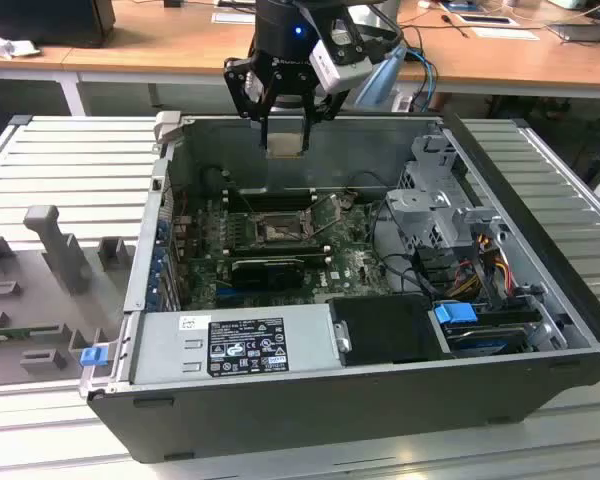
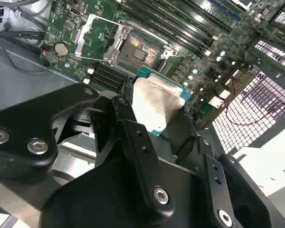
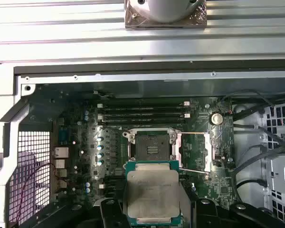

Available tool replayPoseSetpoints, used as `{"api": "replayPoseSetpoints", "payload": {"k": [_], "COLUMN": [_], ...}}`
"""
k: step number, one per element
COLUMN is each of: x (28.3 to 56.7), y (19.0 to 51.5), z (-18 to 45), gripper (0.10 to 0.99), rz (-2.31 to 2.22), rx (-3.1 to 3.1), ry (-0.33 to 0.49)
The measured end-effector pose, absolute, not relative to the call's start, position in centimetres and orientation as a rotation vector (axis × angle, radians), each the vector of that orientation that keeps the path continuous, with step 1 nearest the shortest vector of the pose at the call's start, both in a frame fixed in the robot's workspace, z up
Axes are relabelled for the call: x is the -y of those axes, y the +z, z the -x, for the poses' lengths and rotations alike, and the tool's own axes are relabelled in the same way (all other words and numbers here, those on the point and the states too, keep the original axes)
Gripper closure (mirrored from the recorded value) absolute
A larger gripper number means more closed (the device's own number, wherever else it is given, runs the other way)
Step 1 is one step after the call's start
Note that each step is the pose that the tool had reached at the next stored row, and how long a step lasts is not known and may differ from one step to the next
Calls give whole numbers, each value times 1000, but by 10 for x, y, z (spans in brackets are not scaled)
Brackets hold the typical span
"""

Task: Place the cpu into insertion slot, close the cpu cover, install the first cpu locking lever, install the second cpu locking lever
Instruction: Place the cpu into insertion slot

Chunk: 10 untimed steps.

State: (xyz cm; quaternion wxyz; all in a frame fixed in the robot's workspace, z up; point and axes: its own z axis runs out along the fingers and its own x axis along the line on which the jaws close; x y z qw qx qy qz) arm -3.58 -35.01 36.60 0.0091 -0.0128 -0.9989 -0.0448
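The gripper [image 1: 285, 126] hangs above the open computer case [image 1: 380, 405], well clear of the motherboard [image 1: 355, 265], with its black fingers [image 2: 129, 124] clenched on two opposite edges of the cpu [image 1: 284, 145]. The cpu is held flat, off the board, its pale metallic face [image 3: 152, 192] visible in both wrist views [image 2: 156, 102] and a thin green edge showing around it. The insertion slot [image 1: 276, 231] sits on the motherboard below the held chip and is unoccupied; its grey contact field is exposed in both wrist views [image 3: 149, 145] [image 2: 137, 50]. The cpu cover [image 3: 207, 152] is swung open and lies just beside the slot on the side toward the exterior view's right, so that green board shows through its window [image 2: 97, 33]. A thin wire locking lever [image 3: 194, 171] crosses the edge of the open cover and is not latched. Long black memory slots [image 3: 142, 111] run on the far side of the insertion slot, and a coin cell battery [image 3: 217, 118] sits near a corner of the cover. In the exterior view, the grey power supply [image 1: 230, 345] occupies the near side of the case, and the metal drive cage [image 1: 435, 205] stands toward the exterior view's right. The case rests on a ribbed metal table [image 1: 70, 160].
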Motion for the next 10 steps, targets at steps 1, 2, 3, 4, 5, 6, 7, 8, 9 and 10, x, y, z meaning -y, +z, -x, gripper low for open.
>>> {"api": "replayPoseSetpoints", "payload": {"k": [1,2,3,4,5,6,7,8,9,10], "x": [350,350,350,350,350,350,350,350,350,350], "y": [366,366,366,366,366,366,366,366,366,366], "z": [36,36,36,36,36,36,36,36,36,36], "gripper": [557,557,557,557,557,557,557,557,557,557], "rz": [41,42,44,51,68,107,136,166,195,215], "rx": [3120,3120,3120,3120,3120,3120,3120,3119,3119,3118], "ry": [-140,-140,-140,-140,-140,-141,-141,-141,-141,-142]}}
